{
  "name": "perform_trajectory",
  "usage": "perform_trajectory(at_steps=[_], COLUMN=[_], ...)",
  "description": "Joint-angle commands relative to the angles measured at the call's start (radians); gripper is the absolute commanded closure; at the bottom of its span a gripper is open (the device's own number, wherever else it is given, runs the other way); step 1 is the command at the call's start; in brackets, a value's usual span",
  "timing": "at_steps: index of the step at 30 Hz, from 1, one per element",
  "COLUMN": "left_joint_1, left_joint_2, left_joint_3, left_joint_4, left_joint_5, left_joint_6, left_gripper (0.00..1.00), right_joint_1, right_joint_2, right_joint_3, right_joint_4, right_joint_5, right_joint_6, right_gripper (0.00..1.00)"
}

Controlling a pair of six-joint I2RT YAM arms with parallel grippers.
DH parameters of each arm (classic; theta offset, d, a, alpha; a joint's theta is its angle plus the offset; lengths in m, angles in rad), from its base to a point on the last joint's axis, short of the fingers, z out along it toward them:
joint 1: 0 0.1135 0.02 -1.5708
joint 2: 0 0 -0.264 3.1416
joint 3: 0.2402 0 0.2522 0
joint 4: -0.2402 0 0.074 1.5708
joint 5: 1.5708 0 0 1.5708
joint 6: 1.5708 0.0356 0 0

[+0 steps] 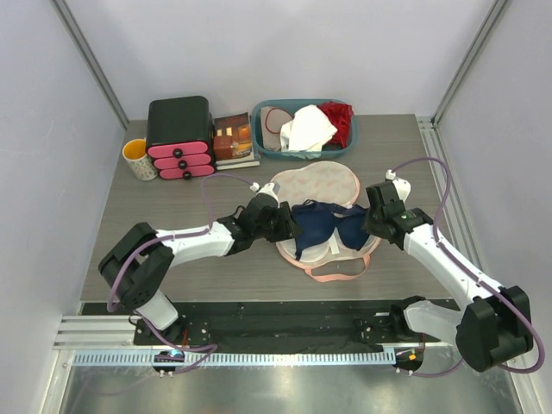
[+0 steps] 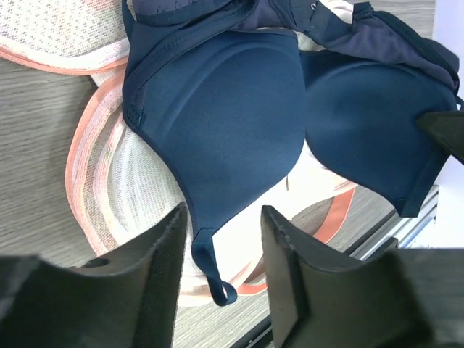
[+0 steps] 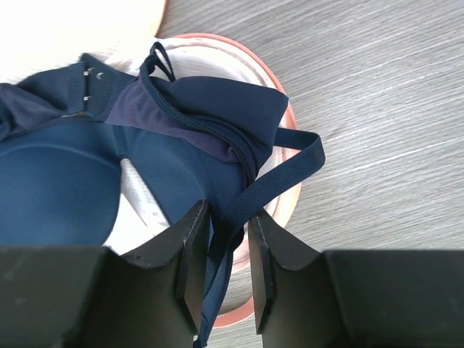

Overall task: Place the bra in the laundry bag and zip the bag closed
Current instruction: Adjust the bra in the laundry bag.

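A grey wood-grain tabletop (image 1: pixel 379 138) is seen from above, with the two arms reaching in from its near edge. At its centre the laundry bag (image 1: pixel 323 183) is laid open, its zipper undone: the far half is spread flat and bare, and the near half is largely covered. The bra (image 1: pixel 323 226) is draped across that near half, its two navy cups side by side and its ends spilling over the pink trim on both sides.

Along the far edge a teal basket (image 1: pixel 259 129) is set, holding a white cloth (image 1: pixel 306 129) and a red garment (image 1: pixel 338 121). To its left a black drawer box (image 1: pixel 179 138) with three pink drawers is placed, a book (image 1: pixel 233 138) is lodged between the two, and a yellow-lined mug (image 1: pixel 138 158) is stood at the far left.

The left tool (image 2: pixel 221 217) is held at the bra's left end with its fingers apart; the tip of the band hangs between them, ungripped. The right tool (image 3: pixel 228 217) is held at the bra's right end with its fingers drawn narrow about a thin strap; whether the strap is pinched cannot be told.
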Motion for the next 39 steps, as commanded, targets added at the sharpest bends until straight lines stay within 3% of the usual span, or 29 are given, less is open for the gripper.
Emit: perform_trajectory(at_steps=[1,6,10,21,26,31,36,39], left_joint_1=[0.009,0.024,0.035,0.035,0.038,0.038,0.038,0.030], left_joint_2=[-0.037,0.026,0.081,0.096,0.190,0.199,0.137,0.080], left_joint_3=[-0.021,-0.027,-0.067,-0.100,-0.077,-0.091,-0.087,-0.108], left_joint_4=[0.089,0.176,0.304,0.342,0.440,0.534,0.465,0.420], left_joint_5=[0.011,0.055,0.059,0.005,0.088,0.062,0.028,0.000], left_joint_6=[-0.020,-0.090,-0.129,-0.170,-0.216,-0.224,-0.166,-0.146], left_gripper=[0.50,0.41,0.41,0.38,0.39,0.49,0.89,1.00], right_joint_1=[-0.006,-0.006,-0.006,-0.006,-0.006,-0.006,-0.006,-0.008], right_joint_2=[-0.052,-0.074,-0.077,-0.095,-0.081,-0.089,-0.094,-0.089], right_joint_3=[0.002,0.003,0.002,-0.001,0.005,0.002,0.002,0.013], right_joint_4=[0.038,0.034,0.035,0.034,0.035,0.035,0.034,0.034], right_joint_5=[-0.016,-0.038,-0.050,-0.064,-0.087,-0.094,-0.073,-0.055], right_joint_6=[-0.014,-0.014,-0.020,-0.040,-0.041,-0.044,-0.050,-0.052], right_gripper=[0.68,0.68,0.68,0.69,0.69,0.69,0.71,0.74])
